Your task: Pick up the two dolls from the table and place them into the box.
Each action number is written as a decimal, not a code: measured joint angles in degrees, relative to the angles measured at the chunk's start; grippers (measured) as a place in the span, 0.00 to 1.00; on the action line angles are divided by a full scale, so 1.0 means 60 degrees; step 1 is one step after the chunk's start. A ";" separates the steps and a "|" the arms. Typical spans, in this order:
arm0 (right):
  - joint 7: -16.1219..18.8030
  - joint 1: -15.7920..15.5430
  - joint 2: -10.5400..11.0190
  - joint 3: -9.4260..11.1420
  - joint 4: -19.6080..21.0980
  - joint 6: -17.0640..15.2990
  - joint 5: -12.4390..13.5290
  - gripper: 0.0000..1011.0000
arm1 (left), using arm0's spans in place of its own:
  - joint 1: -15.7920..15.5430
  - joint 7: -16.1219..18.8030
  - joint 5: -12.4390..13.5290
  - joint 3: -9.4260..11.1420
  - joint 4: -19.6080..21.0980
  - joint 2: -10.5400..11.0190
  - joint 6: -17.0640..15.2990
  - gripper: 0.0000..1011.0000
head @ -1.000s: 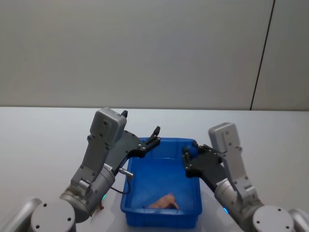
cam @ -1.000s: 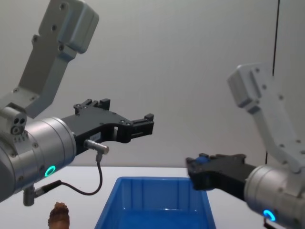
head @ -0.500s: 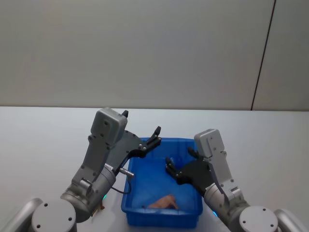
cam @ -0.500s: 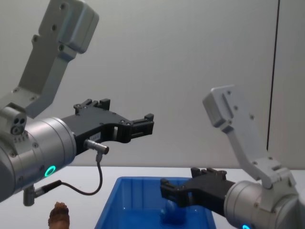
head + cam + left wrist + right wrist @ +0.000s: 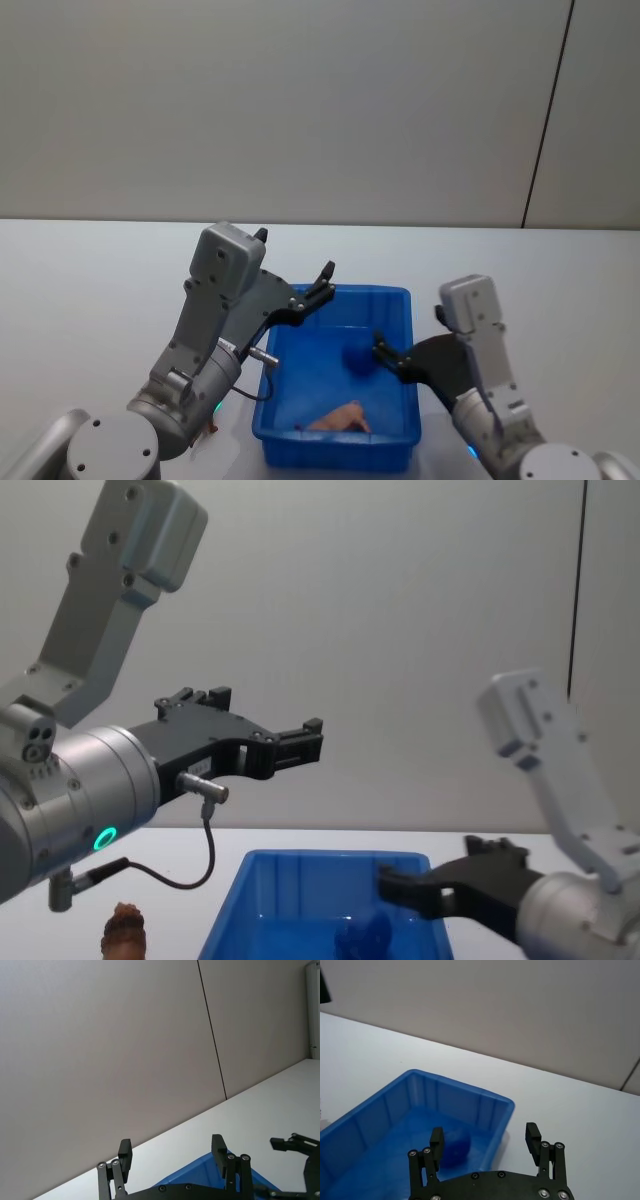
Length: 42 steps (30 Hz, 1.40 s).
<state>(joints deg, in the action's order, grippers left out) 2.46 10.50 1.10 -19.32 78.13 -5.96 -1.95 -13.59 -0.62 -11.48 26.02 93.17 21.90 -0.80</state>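
Nearest, the reddish-brown doll stands upright on the white bench, outside the box and near its near left corner, below the left arm's dangling cable. The box is a bright blue bin with sloping, ribbed walls, lying lengthwise away from the robot.

Inside it, close to the near wall, the pale pink doll lies on its side on the floor of the bin. Farther in, about the middle of the bin and toward its right wall, sits a dark blue lump; what it is cannot be told.

The right gripper reaches in low from the right side of the bin, just beside that lump and a little above it. Its 2 fingers are spread wide and hold nothing. In the right wrist view they frame the lump and the bin's rim, without touching the lump.

Higher and farther back, the left gripper hangs in the air over the far left corner of the bin. Its 2 fingers are likewise released and empty, pointing forward.

Beyond the bin the bench runs bare to a plain grey wall with 1 dark vertical seam at the right.
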 joint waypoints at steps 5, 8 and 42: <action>-0.0486 -0.0369 0.0222 0.0146 0.0473 -0.0030 0.0199 0.99 | 0.0000 0.0000 0.0000 0.0000 0.0001 0.0000 0.0000 0.99; -0.0732 -0.0598 0.0359 0.0241 0.0760 -0.0054 0.0328 0.99 | 0.0000 0.0000 0.0000 0.0000 0.0001 0.0000 0.0000 0.99; -0.1581 -0.1387 0.0837 0.0560 0.1756 -0.0140 0.0764 0.99 | 0.0357 0.0724 -0.1454 -0.0569 -0.0001 0.0417 -0.0937 0.99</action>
<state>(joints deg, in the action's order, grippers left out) -7.03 2.18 6.12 -15.96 88.66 -6.80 2.63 -11.44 3.72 -20.21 22.61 93.17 24.40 -6.42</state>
